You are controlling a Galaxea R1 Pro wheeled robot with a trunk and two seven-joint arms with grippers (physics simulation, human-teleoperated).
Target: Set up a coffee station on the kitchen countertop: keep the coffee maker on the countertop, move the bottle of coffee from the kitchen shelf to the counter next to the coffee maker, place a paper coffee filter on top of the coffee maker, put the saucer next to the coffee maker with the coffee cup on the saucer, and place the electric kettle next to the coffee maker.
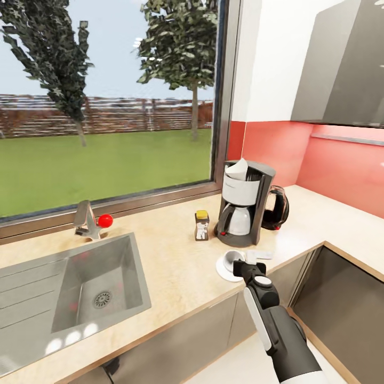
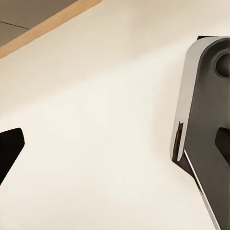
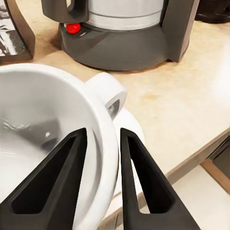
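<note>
The coffee maker (image 1: 242,208) stands on the kitchen countertop (image 1: 170,266) with a white paper filter (image 1: 237,169) sticking out of its top. The dark electric kettle (image 1: 276,209) stands against its right side, and the bottle of coffee (image 1: 201,225) is just to its left. In front of it the coffee cup (image 1: 233,260) sits on the saucer (image 1: 223,269). My right gripper (image 1: 244,261) is at the cup. In the right wrist view the right gripper (image 3: 103,132) is shut on the coffee cup (image 3: 43,120), its rim between the fingers. My left gripper (image 2: 115,148) hangs open over pale floor.
A steel sink (image 1: 32,298) with a faucet (image 1: 86,220) and a red knob is set in the counter at the left. A large window runs behind it. Red backsplash and grey wall cabinets (image 1: 341,69) close the right corner, where the counter turns.
</note>
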